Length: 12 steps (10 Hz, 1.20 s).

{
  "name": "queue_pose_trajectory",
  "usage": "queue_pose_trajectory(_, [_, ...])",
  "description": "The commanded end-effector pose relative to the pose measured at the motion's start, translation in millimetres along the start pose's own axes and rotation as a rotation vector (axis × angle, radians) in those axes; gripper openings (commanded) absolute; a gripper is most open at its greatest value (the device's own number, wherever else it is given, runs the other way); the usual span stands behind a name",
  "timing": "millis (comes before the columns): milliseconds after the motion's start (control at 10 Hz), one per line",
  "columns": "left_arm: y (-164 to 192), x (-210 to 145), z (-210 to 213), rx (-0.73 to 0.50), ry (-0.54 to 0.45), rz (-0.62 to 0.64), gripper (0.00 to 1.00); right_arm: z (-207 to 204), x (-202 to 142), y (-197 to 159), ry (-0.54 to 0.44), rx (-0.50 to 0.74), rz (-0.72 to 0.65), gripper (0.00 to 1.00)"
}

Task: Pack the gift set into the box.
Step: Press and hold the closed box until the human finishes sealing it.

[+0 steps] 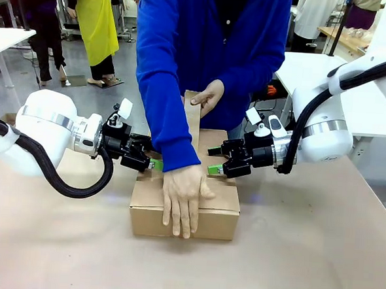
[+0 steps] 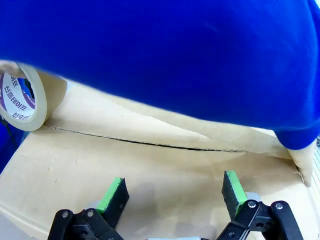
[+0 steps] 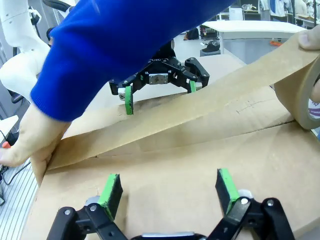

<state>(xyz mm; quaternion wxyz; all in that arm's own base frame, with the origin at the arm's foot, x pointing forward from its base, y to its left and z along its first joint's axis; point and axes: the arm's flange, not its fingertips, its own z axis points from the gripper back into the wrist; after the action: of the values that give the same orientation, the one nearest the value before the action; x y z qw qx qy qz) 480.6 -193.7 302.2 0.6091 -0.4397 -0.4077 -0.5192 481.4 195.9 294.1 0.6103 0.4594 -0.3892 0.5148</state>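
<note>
The box (image 1: 216,215) stands at the table's middle with its top flaps folded down. The gift set is hidden. A person in a blue sleeve (image 2: 175,50) presses one hand (image 1: 184,200) on the box's near edge. The other hand holds a roll of brown tape (image 3: 305,95), and a tape strip (image 3: 190,120) runs along the seam. My left gripper (image 1: 154,163) is open at the box's left top edge, its fingers over the flap (image 2: 150,165). My right gripper (image 1: 212,167) is open at the right top edge, facing the left gripper (image 3: 157,90).
Brown paper (image 1: 304,256) covers the table around the box. White tables (image 1: 302,69) and other people stand behind the person. The person's arm crosses between my two grippers.
</note>
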Motion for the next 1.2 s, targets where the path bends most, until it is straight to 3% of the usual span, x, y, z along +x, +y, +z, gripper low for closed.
queue_pose_trajectory(0, [-0.6, -2.5, 0.6, -0.001, 0.0, -0.003, 1.0, -1.7, -0.7, -0.3, -0.002, 0.004, -0.002, 1.0])
queue_pose_trajectory(1100, [-0.6, -2.5, 0.6, -0.001, 0.0, -0.003, 1.0, -1.7, -0.7, -0.3, -0.002, 0.004, -0.002, 1.0])
